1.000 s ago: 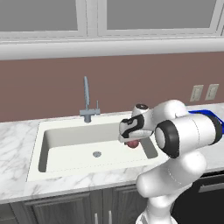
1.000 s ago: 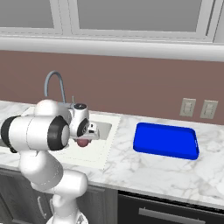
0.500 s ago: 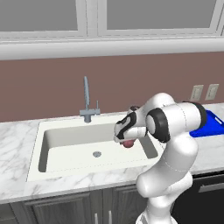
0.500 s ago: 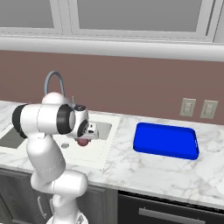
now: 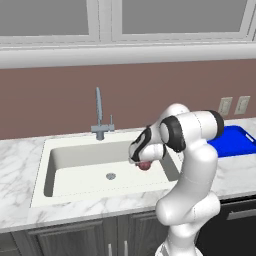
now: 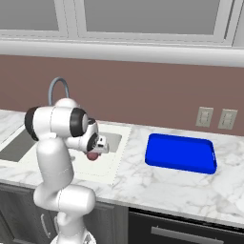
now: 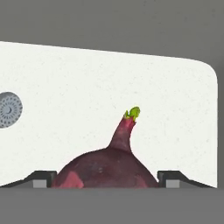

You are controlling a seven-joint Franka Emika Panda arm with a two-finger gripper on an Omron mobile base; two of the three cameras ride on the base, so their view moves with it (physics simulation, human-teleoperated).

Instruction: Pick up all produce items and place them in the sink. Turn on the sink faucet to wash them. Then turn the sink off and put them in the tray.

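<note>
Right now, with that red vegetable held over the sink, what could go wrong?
1. The end effector holds the red vegetable above the sink; released from here, it may bounce or roll toward the drain.
2. It hangs near the basin's right wall, so lowering could clip the rim.

Produce item (image 5: 144, 164) in the tool (image 5: 142, 161) above the sink (image 5: 75, 165), tray (image 5: 229, 141) right.

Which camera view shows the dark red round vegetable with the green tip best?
The hand view: the dark red round vegetable sits close up between the jaws, stalk and green tip clear. In both base views it is a small red spot under the hand.
</note>
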